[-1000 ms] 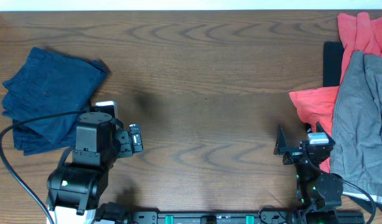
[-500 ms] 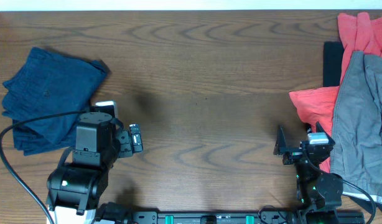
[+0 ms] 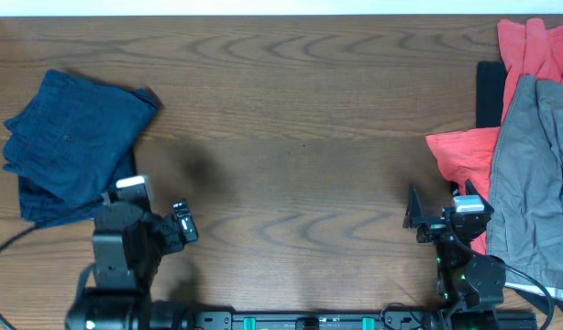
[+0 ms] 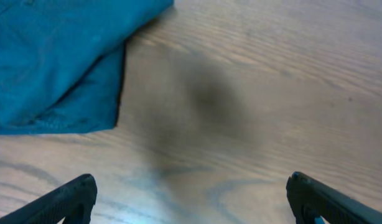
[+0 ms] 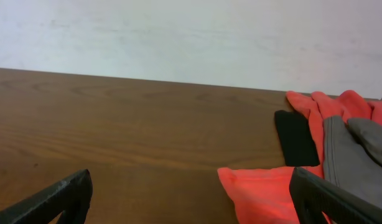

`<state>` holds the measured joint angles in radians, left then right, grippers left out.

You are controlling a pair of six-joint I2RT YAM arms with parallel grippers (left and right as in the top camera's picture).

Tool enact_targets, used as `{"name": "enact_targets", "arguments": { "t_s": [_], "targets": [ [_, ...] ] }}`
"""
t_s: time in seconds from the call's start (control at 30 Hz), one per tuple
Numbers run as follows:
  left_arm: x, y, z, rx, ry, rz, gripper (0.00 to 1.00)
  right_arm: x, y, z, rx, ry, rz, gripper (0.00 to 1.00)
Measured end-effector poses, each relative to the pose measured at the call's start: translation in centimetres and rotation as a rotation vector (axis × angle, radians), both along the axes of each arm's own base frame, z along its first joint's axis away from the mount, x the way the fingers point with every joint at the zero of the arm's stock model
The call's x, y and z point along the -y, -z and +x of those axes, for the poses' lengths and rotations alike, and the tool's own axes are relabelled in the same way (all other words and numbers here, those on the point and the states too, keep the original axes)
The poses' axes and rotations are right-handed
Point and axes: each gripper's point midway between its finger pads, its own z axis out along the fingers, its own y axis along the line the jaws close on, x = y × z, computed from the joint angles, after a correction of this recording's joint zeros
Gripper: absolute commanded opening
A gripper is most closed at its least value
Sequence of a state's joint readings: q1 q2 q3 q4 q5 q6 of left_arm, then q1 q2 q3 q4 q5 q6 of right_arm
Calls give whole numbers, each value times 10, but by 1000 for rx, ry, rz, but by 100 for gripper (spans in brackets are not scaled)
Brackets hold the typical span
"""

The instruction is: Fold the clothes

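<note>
Nearest the robot, the left gripper (image 4: 191, 202) hangs over bare wood with its two dark fingers spread wide to the lower corners of its wrist view, holding nothing. The right gripper (image 5: 191, 196) is spread just as wide and is also empty.

A little beyond the left arm, at the left side of the table (image 3: 300, 110), lie the navy shorts (image 3: 71, 142). They are gathered into a rough, compact bundle of several layers with uneven edges and one corner poking out toward the centre. Across the table, well apart from them and beside the right arm, a red garment (image 3: 465, 151) lies crumpled. A grey garment (image 3: 534, 174) is draped over much of it and runs off the right edge. Farther back, a flat black piece (image 3: 489, 92) lies against the red cloth.

The overhead view alone takes in both piles at once. The left wrist view catches only a corner of the shorts (image 4: 54, 56), which look a brighter blue there, with one layer stacked on another and a stitched hem along the lower edge. The right wrist view shows none of the shorts. It looks along the tabletop to a pale wall (image 5: 178, 37) behind the far edge, with the black piece (image 5: 297, 137) lying flat, the red cloth (image 5: 265, 190) bunched in front, and grey fabric (image 5: 353, 162) on top.
</note>
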<state>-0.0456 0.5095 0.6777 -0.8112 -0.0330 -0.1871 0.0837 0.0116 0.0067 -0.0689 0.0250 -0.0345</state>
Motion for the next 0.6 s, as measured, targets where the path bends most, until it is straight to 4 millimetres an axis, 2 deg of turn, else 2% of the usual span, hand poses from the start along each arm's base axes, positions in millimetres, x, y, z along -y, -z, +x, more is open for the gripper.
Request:
{"name": "enact_targets", "arguments": {
  "t_s": [0.3, 0.6],
  "targets": [
    [0, 35, 19, 244, -5, -10, 98, 0, 0, 0, 0, -3, 0, 99],
    [0, 41, 35, 485, -1, -13, 98, -1, 0, 0, 0, -3, 0, 99]
  ]
}}
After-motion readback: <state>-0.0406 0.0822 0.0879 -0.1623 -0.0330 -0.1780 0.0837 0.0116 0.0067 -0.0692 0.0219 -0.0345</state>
